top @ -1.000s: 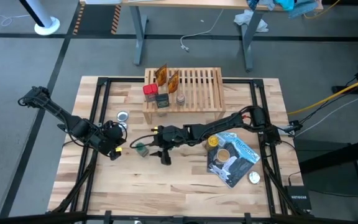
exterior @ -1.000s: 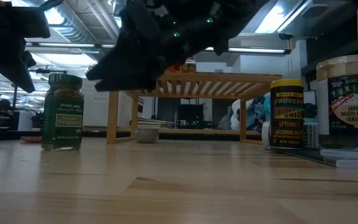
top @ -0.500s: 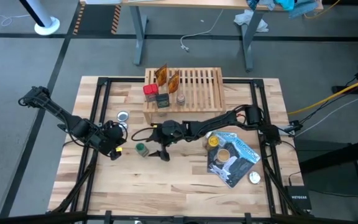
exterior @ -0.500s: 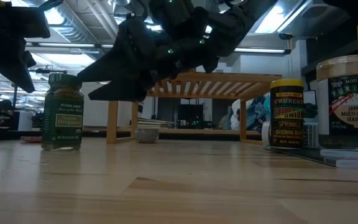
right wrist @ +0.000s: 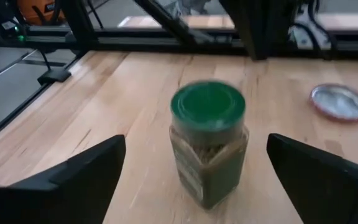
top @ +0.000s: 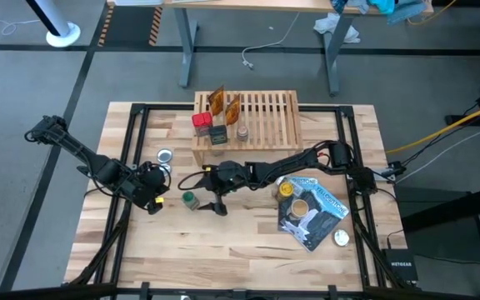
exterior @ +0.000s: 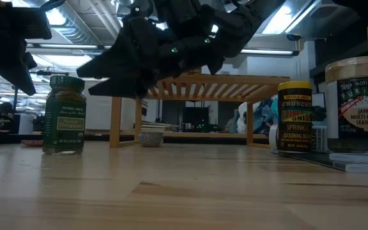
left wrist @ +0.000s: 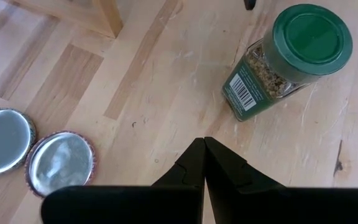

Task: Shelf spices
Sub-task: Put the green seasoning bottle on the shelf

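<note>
A green-capped spice jar (top: 189,199) stands upright on its base on the tabletop, left of centre. My right gripper (top: 210,192) is open just to the jar's right, pointing at it, and touches nothing. In the right wrist view the jar (right wrist: 208,143) stands ahead, between the two spread fingers. My left gripper (top: 153,201) waits shut to the jar's left, above the table; its wrist view shows the jar (left wrist: 291,56) beyond the closed fingertips (left wrist: 204,146). The shelf (top: 257,117) at the far side carries a red-capped jar (top: 199,122), a dark tin (top: 217,133) and orange packets (top: 217,100).
Two silver discs (top: 164,162) lie left of the shelf. To the right, a yellow-capped jar (top: 285,189) stands by a tan-capped jar (top: 299,207) on a blue-and-black magazine (top: 317,212). Black frame rails (top: 136,167) run along the table's sides.
My right gripper has moved toward the table's left edge, closer to the green-capped jar, and its fingers have spread wider. The jar has stayed where it was.
</note>
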